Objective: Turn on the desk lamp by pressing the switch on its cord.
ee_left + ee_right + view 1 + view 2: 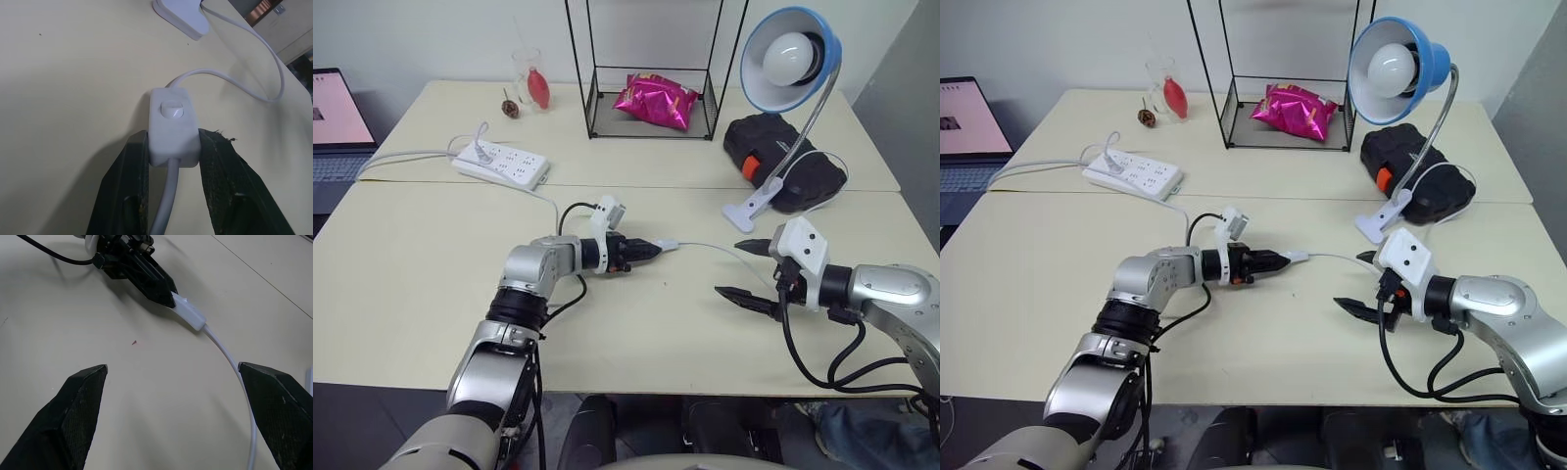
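Switch (172, 128) sits clamped by its sides between the two black fingers of our left gripper (651, 251), near the middle of the front table (411, 284), with its rocker button facing up and uncovered in the left wrist view. So we judge the holding step done and the pressing step still ahead: the bulb of the desk lamp (790, 61) looks no brighter than a plain white globe, though we would not swear from that alone that it is off.

From the switch, the cord (715, 250) runs toward three o'clock and curves down under our right gripper before looping back toward the lamp's white clip base at about two o'clock. The lamp itself stands at roughly one o'clock from the switch, well apart.

Our right gripper (744, 269) hovers at about four o'clock from the switch, jaws spread wide and holding nothing, with the cord passing between its fingertips in the right wrist view. The next move, as we see it, calls for bringing one right fingertip over the rocker and pushing down while the left keeps the box steady.

We cannot make out which way the rocker is tipped. The cord behind the switch is hidden by our left gripper, so we cannot trace it to the power strip (501, 164) at ten o'clock.
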Controlling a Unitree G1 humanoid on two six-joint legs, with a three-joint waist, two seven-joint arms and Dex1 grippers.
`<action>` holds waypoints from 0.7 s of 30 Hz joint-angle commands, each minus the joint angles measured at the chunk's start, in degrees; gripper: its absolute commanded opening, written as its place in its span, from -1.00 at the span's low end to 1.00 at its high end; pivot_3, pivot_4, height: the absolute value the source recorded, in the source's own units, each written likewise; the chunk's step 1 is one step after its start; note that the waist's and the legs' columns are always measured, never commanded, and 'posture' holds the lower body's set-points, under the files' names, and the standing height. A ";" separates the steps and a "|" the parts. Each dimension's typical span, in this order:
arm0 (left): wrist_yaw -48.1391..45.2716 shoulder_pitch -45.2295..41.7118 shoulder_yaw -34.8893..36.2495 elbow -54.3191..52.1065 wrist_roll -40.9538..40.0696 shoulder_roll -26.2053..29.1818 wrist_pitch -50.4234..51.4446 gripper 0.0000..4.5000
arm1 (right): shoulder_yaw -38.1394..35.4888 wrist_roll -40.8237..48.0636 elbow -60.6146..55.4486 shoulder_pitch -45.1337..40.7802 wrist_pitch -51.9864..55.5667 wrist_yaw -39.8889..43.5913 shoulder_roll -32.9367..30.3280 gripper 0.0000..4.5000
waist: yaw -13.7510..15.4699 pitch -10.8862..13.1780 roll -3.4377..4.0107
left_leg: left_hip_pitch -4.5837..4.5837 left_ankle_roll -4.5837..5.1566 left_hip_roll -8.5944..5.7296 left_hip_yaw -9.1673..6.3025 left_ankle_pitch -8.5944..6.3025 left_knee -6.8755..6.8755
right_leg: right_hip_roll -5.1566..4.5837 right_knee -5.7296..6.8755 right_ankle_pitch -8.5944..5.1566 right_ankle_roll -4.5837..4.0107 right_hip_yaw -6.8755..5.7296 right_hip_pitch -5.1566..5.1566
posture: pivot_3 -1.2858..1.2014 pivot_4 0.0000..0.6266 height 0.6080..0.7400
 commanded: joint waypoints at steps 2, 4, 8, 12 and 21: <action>0.66 3.49 0.63 -8.42 1.75 1.32 -7.32 -0.52 | -1.98 1.08 -2.39 -0.83 -0.15 -0.49 -0.33 1.00 | -0.07 0.00 0.00 | 0.01 0.00 0.01 0.02 0.00 -0.02 | 0.00 -0.01 0.00 -0.01 0.03 0.00 | 0.03 -0.52 1.00; 0.69 5.42 0.54 -11.76 2.87 1.75 -11.91 -0.52 | -1.99 1.05 -2.35 -0.80 -0.30 -0.70 -0.20 1.00 | 0.00 0.00 0.00 | 0.00 0.00 0.02 0.01 0.00 -0.02 | 0.00 -0.01 0.01 -0.01 0.02 -0.01 | 0.03 -0.52 1.00; 0.11 9.86 -1.66 -17.58 7.83 4.10 -23.53 -0.52 | -2.67 1.99 -2.25 -0.26 -0.05 -1.54 1.03 1.00 | 0.08 0.00 0.00 | 0.00 0.00 0.03 0.02 0.00 -0.02 | -0.02 -0.01 0.01 -0.02 0.04 -0.01 | 0.03 -0.52 1.00; -0.36 11.71 -2.47 -19.90 10.30 5.30 -31.22 -0.52 | -4.82 5.87 -2.17 0.78 1.68 -3.68 4.50 1.00 | 0.11 0.00 0.00 | 0.00 0.00 0.01 0.02 0.00 -0.01 | -0.03 -0.02 0.01 -0.01 0.03 0.00 | 0.03 -0.52 1.00; -1.26 11.11 -1.14 -21.50 8.10 5.08 -32.14 -0.52 | -11.58 27.80 -5.57 4.93 12.75 -17.70 18.72 1.00 | 0.05 -0.01 0.00 | 0.00 0.00 0.03 0.00 0.00 -0.03 | 0.01 0.00 0.01 -0.02 0.01 0.01 | 0.03 -0.52 1.00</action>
